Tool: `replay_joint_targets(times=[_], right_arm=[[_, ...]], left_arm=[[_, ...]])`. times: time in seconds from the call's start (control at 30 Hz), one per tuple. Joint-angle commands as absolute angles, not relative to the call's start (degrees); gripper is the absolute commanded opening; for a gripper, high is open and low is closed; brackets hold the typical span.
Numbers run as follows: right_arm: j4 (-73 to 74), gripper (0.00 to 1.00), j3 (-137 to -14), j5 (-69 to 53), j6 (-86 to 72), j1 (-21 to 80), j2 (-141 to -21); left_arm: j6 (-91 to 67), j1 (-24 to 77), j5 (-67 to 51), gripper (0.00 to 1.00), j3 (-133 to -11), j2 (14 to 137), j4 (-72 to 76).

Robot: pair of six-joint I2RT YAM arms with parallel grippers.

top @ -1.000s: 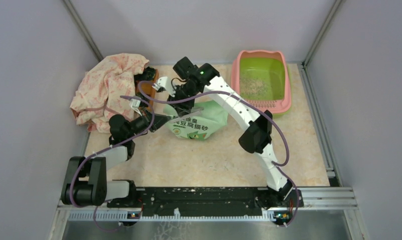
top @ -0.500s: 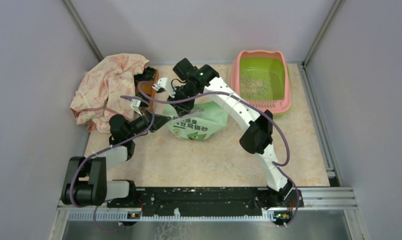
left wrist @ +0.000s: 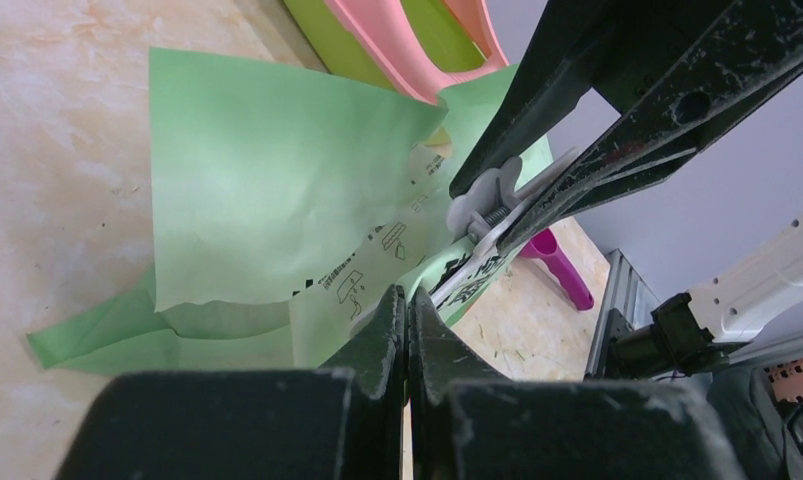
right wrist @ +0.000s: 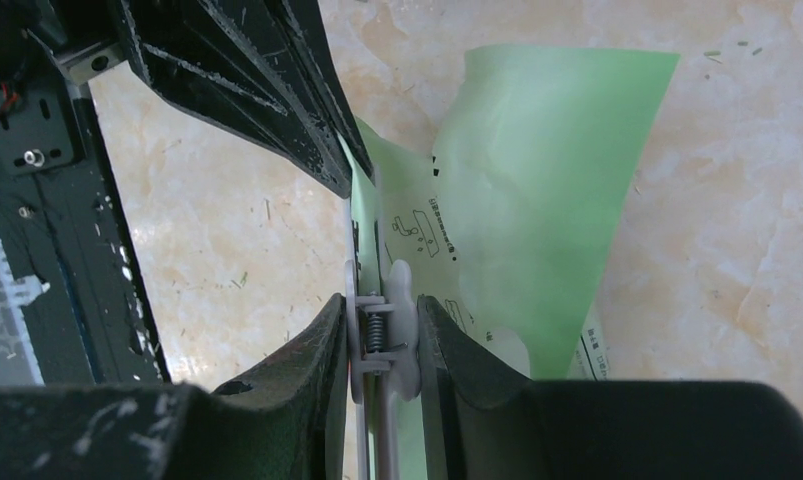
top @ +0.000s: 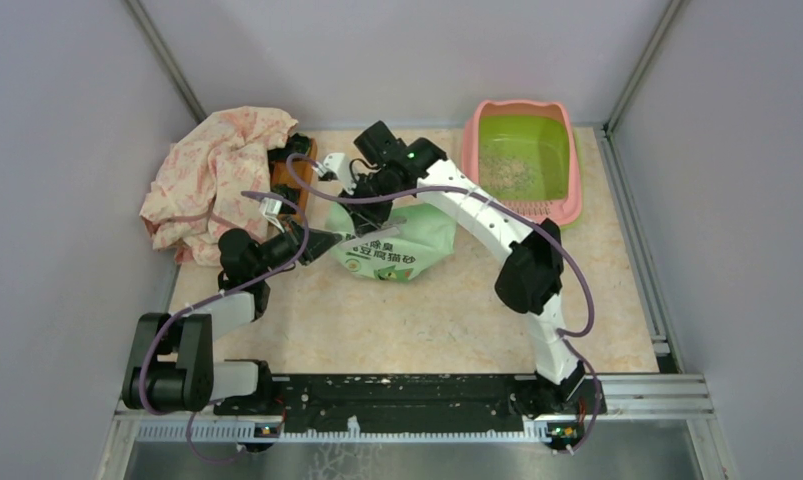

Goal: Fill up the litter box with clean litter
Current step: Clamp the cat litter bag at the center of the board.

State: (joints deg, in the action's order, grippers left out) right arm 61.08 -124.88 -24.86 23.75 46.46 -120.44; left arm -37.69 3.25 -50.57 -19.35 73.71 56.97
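Evidently the counter [top: 417, 320] is carrying the litter box [top: 522, 104] at its two o'clock corner, sitting open side up, ready for a pour. Near the centre, the light green litter bag [top: 397, 245] is slumping while being steadied, probably for unsealing. The left tool [left wrist: 407, 300] is clamping fully closed on the bag's nine o'clock edge. The right tool [right wrist: 382, 305] is squeezing the white spring clip [right wrist: 402, 340] at its mouth, parted only by the clip. In the lime basin, the clean litter [top: 502, 170] is showing as a thin, patchy scatter of pale beige granules.
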Motion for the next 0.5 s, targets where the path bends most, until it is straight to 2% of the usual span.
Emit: replay_joint_targets(times=[0.0, 0.47], right_arm=[[57.03, 0.0, -121.53, -25.67, 19.66, 45.8, -116.92], [46.83, 0.0, -106.14, -27.91, 15.89, 42.96, -108.86]], left_arm=[[-38.29, 3.43, -51.37, 0.0, -20.73, 72.21, 62.84], [-38.47, 3.0, -51.38, 0.0, -21.83, 72.36, 62.53]])
